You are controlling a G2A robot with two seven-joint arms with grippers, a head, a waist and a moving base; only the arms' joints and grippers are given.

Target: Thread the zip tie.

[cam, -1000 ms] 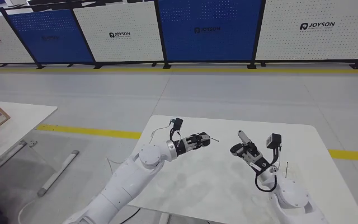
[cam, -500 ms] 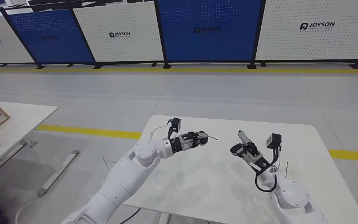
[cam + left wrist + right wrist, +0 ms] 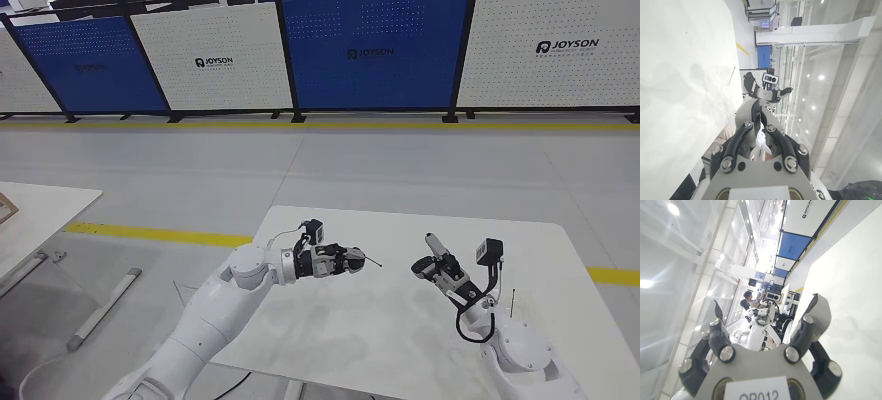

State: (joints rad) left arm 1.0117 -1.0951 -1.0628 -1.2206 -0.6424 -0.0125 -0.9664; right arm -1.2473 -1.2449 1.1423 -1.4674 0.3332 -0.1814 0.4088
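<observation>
My left gripper (image 3: 354,263) hovers over the middle of the white table (image 3: 400,330), shut on a thin black zip tie (image 3: 372,263) whose free end points toward the right arm. In the left wrist view the fingers (image 3: 755,111) are pressed together. My right gripper (image 3: 428,256) hangs a short way to the right, open and empty, its fingers spread wide (image 3: 768,308). It also appears beyond the left fingers, the right gripper (image 3: 768,89) facing them. A second black zip tie (image 3: 513,298) lies flat on the table near the right arm's base, the same tie (image 3: 731,75) showing close to the table edge.
White and blue pegboard partitions (image 3: 370,50) stand across the floor behind the table. A second white table (image 3: 40,215) stands off to the left. A yellow floor line (image 3: 160,235) runs past the table's far edge.
My left arm has drawn back toward the front, carrying the zip tie; its gripper now points more squarely at the right gripper. The right arm has stayed still.
</observation>
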